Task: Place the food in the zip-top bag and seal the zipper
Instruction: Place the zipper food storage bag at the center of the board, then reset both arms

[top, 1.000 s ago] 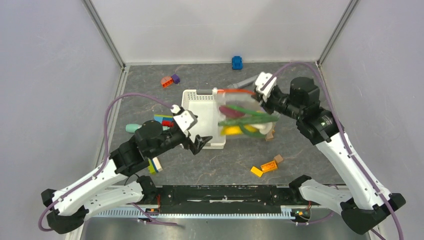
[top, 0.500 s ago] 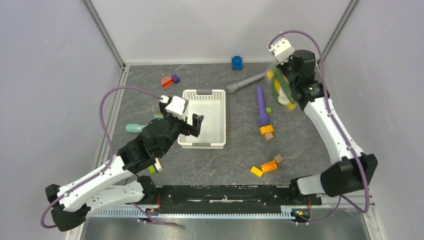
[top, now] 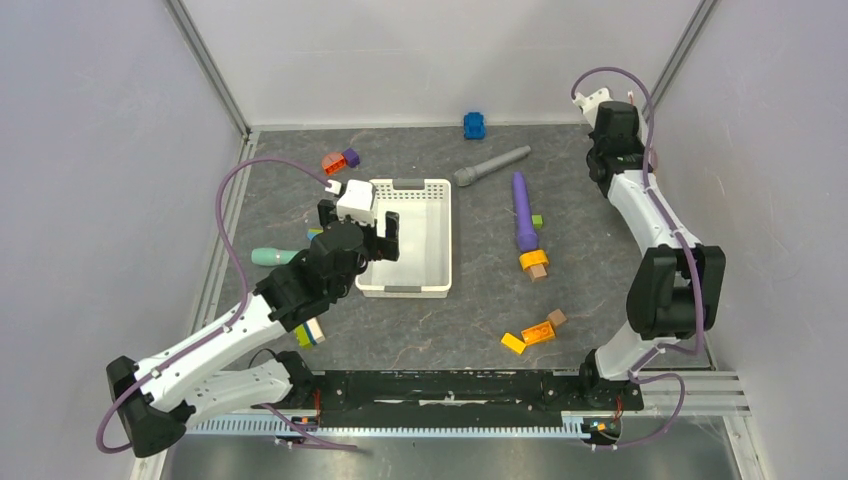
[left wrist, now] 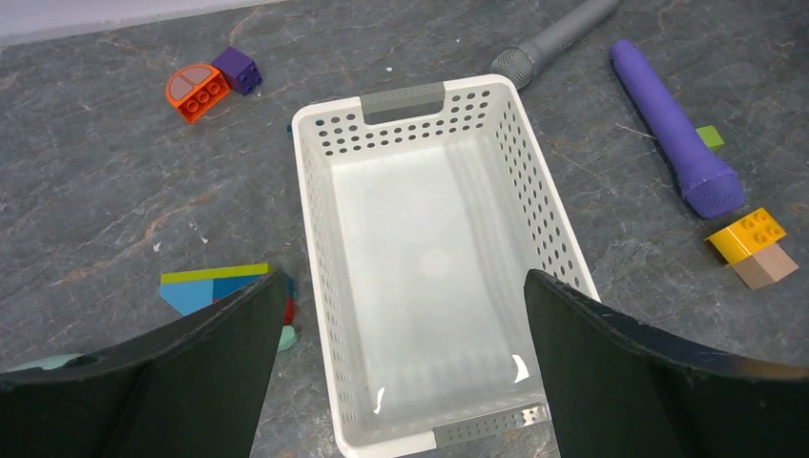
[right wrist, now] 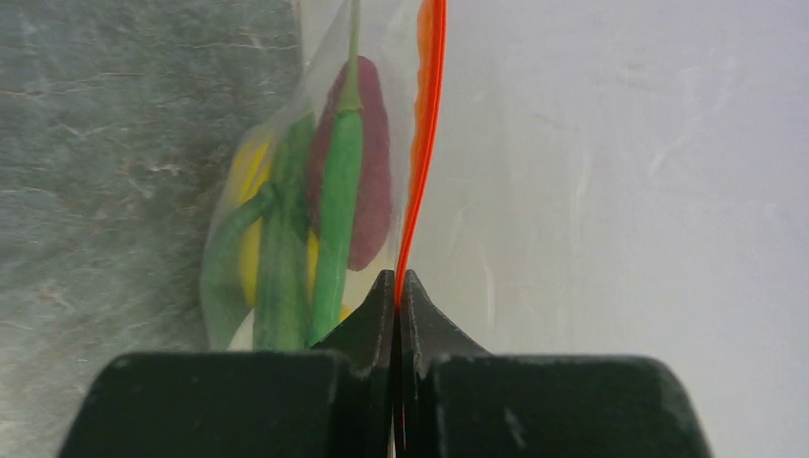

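Observation:
In the right wrist view my right gripper [right wrist: 398, 279] is shut on the orange-red zipper [right wrist: 425, 143] of the clear zip-top bag [right wrist: 224, 286]. The bag hangs against the right wall. The food lies inside it: slim green cucumbers [right wrist: 334, 219], a purple-red sweet potato [right wrist: 374, 172] and yellow pieces [right wrist: 243, 172]. From above, that gripper [top: 608, 108] is raised at the far right corner and the bag is hidden. My left gripper [left wrist: 403, 277] is open with nothing in it, hovering over the left edge of the white basket [left wrist: 305, 191], as the top view also shows [top: 360, 232].
The white basket [top: 443, 230] has nothing in it. A long purple cylinder [top: 523, 210] and a grey one [top: 492, 166] lie right of it. Building blocks are scattered about: blue [top: 474, 125], orange and purple [top: 340, 160], orange-yellow [top: 530, 335]. A teal piece [top: 270, 256] lies at the left.
My right arm has swung the filled bag from beside the basket up to the far right corner against the wall. My left gripper has shifted a little toward the far left, still open.

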Tool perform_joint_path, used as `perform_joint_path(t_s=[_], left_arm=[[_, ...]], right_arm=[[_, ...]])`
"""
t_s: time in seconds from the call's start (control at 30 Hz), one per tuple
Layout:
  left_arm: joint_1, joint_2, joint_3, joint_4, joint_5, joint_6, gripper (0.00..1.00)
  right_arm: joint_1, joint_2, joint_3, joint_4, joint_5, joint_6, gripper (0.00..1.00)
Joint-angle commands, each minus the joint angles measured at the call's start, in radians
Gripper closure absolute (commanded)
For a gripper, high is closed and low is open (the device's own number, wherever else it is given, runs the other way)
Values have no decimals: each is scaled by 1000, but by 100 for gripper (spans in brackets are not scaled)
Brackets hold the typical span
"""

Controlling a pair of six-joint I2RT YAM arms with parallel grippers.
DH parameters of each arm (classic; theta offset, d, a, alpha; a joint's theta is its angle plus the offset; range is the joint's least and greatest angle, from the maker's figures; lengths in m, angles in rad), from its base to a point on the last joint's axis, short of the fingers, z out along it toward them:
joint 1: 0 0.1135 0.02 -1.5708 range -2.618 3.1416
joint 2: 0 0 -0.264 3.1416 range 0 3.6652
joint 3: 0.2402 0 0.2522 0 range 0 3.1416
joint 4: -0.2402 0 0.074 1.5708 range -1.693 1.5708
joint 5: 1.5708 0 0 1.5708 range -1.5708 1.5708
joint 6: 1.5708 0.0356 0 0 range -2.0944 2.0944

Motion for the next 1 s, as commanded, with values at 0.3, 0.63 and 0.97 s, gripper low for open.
perform_joint_path(t_s=[0.3,0.63,0.97], left_arm=[[13,9,70,-55,-38,-139,0],[84,106,153,-188,-28,-251,0],[240,153,220,-337,-31,-362,0]], right_arm=[[115,117,-45,20,-361,359,36],[114,-54,-54,7,-407,566,2],[74,-441,-356,5,-76,777,2]])
